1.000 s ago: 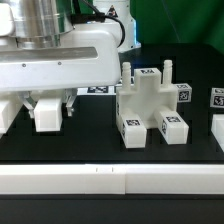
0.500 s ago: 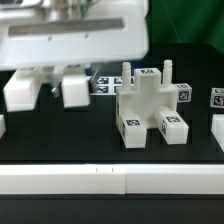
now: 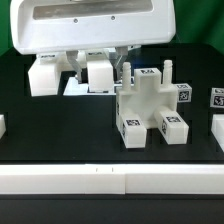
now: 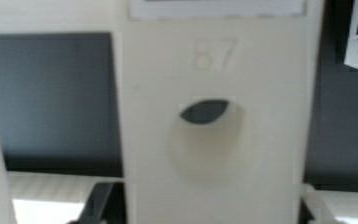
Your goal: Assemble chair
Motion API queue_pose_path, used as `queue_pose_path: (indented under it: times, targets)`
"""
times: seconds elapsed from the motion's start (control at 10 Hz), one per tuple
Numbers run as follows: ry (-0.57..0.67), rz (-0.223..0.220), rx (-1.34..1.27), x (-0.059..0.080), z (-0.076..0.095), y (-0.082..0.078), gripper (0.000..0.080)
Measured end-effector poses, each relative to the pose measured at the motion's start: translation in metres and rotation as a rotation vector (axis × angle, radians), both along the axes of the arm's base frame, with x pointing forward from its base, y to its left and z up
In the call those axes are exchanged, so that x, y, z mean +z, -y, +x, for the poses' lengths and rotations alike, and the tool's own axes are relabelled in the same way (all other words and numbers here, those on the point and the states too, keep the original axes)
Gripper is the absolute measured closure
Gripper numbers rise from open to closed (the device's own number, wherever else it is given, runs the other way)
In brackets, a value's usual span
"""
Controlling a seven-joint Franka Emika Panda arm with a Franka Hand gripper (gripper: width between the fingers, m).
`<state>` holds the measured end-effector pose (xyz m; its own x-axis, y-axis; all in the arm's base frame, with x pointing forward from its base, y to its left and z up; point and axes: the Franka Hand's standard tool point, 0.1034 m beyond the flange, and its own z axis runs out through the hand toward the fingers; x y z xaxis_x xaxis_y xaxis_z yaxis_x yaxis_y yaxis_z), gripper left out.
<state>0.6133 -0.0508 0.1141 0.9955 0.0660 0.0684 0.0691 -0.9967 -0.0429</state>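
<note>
My gripper is shut on a wide white chair panel, its dark fingers pressing either side of a flat bar with a round hole. In the exterior view that panel hangs high at the upper left, seen as two white blocks. The gripper itself is plainly visible above the panel there. To the exterior view's right and lower stands the partly joined chair structure, blocky, tagged, with two upright pegs. The nearest hanging block is close to its left peg, and I cannot tell whether they touch.
The marker board lies flat behind the held piece. A small tagged cube and a white piece sit at the right edge, another white piece at the left edge. A white rail runs along the front.
The held panel has risen and moved toward the exterior view's right, from the left side to just beside the standing structure. The grip stayed shut.
</note>
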Motion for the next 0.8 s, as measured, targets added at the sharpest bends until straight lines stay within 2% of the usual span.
queue_pose_path:
  times: [0.4,0.5,0.6,0.8]
  targets:
    - [0.006,0.019,0.014,0.022,-0.007,-0.015,0.0511]
    - [0.008,0.025,-0.023,0.026,-0.009,-0.026,0.0511]
    - [0.010,0.032,-0.065,0.026,-0.009,-0.044,0.0511]
    - [0.008,0.039,-0.139,0.020,-0.013,-0.078,0.0511]
